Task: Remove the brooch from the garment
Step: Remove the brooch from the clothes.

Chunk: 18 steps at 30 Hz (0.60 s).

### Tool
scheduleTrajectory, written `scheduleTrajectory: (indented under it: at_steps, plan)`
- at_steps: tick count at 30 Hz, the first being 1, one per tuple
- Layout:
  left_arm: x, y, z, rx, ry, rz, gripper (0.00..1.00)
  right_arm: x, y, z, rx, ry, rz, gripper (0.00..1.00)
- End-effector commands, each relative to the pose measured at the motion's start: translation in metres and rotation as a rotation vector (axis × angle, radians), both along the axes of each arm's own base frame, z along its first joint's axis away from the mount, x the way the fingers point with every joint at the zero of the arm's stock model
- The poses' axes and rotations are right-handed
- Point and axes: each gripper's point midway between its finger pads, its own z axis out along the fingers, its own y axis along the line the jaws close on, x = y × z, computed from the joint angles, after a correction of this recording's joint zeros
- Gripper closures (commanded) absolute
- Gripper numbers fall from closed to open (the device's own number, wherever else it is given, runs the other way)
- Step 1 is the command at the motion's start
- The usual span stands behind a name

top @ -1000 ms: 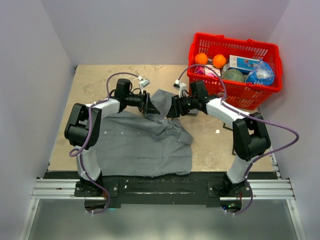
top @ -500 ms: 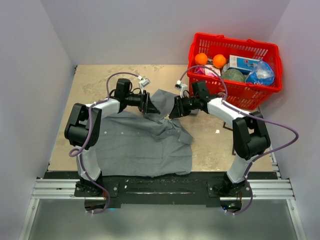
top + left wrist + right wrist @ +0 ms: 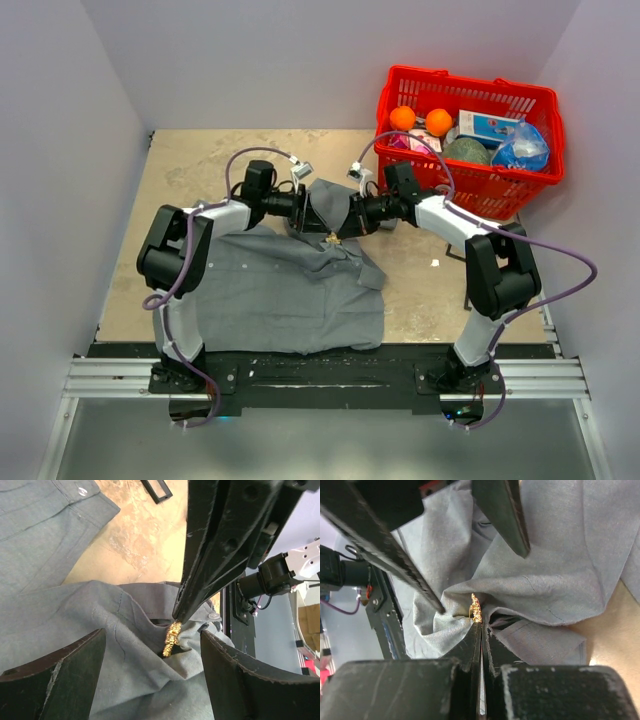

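Note:
The grey garment (image 3: pixel 280 290) lies spread on the table, its upper right part bunched into a raised fold (image 3: pixel 100 610). A small gold brooch (image 3: pixel 333 239) stands edge-on in that fold (image 3: pixel 172 637) (image 3: pixel 476 607). My right gripper (image 3: pixel 481 625) comes in from the right (image 3: pixel 342 230) and is shut on the brooch's near end, most of which sticks out past the tips. My left gripper (image 3: pixel 152 632) stands open, one finger on each side of the fold and brooch, reaching in from the left (image 3: pixel 308 212).
A red basket (image 3: pixel 468 190) holding oranges, a box and other goods stands at the back right, close behind the right arm. A small black frame (image 3: pixel 156 490) lies on the tan table beyond the cloth. Walls close in on three sides.
My right gripper has closed from wide open onto the brooch. The left arm has shifted right, bringing its open fingers around the fold.

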Motion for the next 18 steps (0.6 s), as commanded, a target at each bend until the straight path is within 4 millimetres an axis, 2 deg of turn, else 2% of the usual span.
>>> scheduleTrajectory:
  at_steps: [1,9,13,18]
  plan:
    - [0.006,-0.008,0.013,-0.062,-0.093,-0.06,0.21,0.006,0.005,0.04,0.05,-0.138,0.063,1.0]
    - [-0.003,-0.009,0.007,-0.09,-0.071,-0.142,0.39,0.007,0.003,0.04,0.041,-0.16,0.072,1.0]
    - [-0.009,-0.009,0.005,-0.098,-0.055,-0.164,0.53,0.007,0.003,0.039,0.035,-0.162,0.069,1.0]
    - [-0.013,-0.009,0.003,-0.103,-0.045,-0.179,0.59,0.011,0.005,0.04,0.041,-0.161,0.063,1.0]
